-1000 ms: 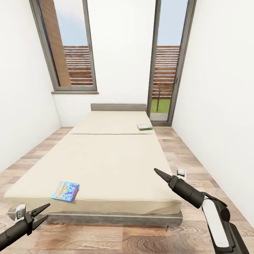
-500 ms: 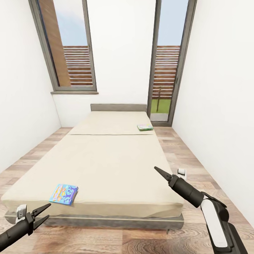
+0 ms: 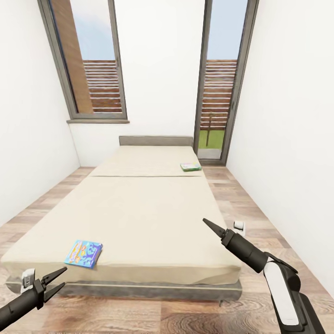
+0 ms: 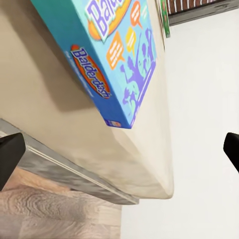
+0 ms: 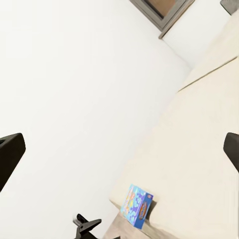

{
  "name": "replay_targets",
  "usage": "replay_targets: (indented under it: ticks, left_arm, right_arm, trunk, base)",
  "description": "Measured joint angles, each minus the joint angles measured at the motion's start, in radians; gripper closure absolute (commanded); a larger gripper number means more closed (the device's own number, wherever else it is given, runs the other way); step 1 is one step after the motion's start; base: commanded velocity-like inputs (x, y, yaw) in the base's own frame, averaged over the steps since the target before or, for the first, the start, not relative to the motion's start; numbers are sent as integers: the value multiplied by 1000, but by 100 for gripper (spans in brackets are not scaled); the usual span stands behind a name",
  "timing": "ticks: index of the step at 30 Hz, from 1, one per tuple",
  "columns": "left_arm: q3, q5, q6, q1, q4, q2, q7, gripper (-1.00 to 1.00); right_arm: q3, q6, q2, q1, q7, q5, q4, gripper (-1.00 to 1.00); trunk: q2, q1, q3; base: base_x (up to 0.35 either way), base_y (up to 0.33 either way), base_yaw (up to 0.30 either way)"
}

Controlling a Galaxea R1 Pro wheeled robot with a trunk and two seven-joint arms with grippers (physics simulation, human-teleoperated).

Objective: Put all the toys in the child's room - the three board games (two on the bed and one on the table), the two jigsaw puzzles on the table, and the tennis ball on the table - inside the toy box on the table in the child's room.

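Note:
The beige bed lies straight ahead in the head view. A blue board game printed "Balderdash" lies flat at its near left corner. It also appears in the left wrist view as the blue box, close up. A green and white board game rests far off by the bed's right edge, near the headboard. My left gripper is open, low over the floor just short of the blue box. My right gripper is open over the bed's near right corner, holding nothing. The table, toy box, jigsaw puzzles and tennis ball are out of view.
White walls close in on both sides. A strip of wooden floor runs along each side of the bed. A tall window and a glass door stand in the far wall behind the grey headboard.
The view has crept slightly toward the bed, so its near edge sits a little lower in the picture. Both arms and both board games keep their places.

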Motion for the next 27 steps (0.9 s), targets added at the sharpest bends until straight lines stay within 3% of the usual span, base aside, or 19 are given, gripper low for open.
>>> replay_targets:
  ticks: [10,27]
  left_arm:
    - [0,0,0,0,0,0,0,-100]
    - [-1,0,-5,0,-1,-1,0,-100]
  right_arm:
    - [0,-1,0,0,0,0,0,-100]
    - [1,0,2,0,-2,1,0,-100]
  trunk:
    - [-70,38,-31]
    - [-70,38,-31]
  base:
    - [0,0,0]
    - [50,-17,0]
